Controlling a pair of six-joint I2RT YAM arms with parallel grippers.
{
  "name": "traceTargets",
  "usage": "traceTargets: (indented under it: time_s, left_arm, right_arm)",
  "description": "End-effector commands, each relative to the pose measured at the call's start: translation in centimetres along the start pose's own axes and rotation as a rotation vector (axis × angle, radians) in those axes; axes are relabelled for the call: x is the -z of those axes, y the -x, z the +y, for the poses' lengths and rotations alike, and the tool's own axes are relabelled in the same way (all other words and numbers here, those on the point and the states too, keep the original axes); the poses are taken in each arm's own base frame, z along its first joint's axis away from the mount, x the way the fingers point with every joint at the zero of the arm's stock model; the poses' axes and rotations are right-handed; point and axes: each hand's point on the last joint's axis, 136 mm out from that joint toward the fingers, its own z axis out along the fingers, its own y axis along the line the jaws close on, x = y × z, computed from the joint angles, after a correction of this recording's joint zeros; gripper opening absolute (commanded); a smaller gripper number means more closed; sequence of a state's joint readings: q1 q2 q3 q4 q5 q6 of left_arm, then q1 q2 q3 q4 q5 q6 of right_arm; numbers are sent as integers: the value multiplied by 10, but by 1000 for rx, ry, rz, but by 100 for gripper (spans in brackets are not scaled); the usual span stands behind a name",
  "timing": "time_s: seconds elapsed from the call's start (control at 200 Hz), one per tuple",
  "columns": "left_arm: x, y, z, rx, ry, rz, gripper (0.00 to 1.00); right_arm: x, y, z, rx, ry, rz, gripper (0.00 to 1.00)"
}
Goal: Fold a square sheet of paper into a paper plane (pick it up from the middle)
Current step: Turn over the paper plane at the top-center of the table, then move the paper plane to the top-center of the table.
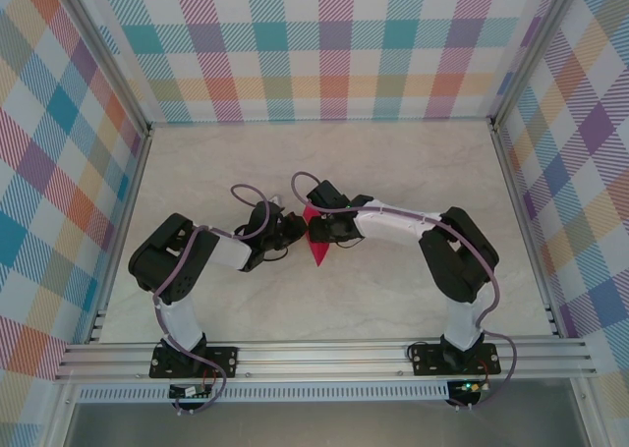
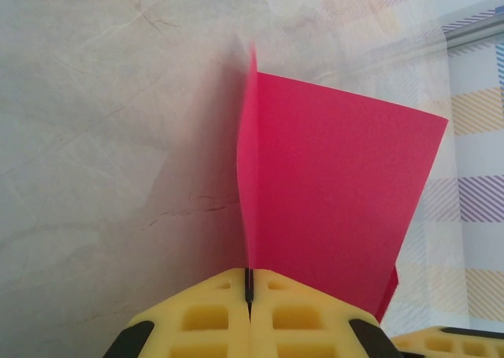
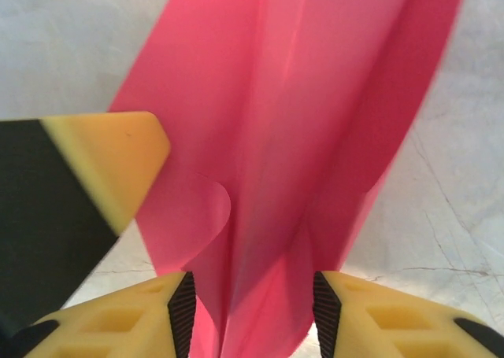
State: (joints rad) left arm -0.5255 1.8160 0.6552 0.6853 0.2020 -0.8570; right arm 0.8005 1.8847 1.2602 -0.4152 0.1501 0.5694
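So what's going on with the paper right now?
Both arms meet over the middle of the table, working on the partly folded pink paper. The left gripper is pinched shut on one edge, holding it. The right gripper has its jaws either side of the folds; whether it's actually squeezing them is unclear.

Open tabletop around pink paper
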Motion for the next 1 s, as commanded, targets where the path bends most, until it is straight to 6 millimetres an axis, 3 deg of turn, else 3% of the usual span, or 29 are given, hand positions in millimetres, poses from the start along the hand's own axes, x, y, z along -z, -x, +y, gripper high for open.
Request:
traceTargets:
  time_s: [0.0,0.225,0.59,0.86,0.995]
  left_arm:
    - [-2,7,-5,7,-29,-9,0]
    - [-3,6,-4,10,-25,-6,1]
    - [-2,7,-4,14,-27,-4,4]
    - [-4,7,0,25,-18,-4,5]
    - [-4,8,0,27,-19,-3,5]
  right_arm:
    - [2,3,5,2,-5,6,47]
    - [-4,-3,11,11,33,33,50]
    - [-12,-4,10,6,20,47,44]
    - [-10,-12,18,31,87,59,57]
    - [-9,-17,18,36,106,66,57]
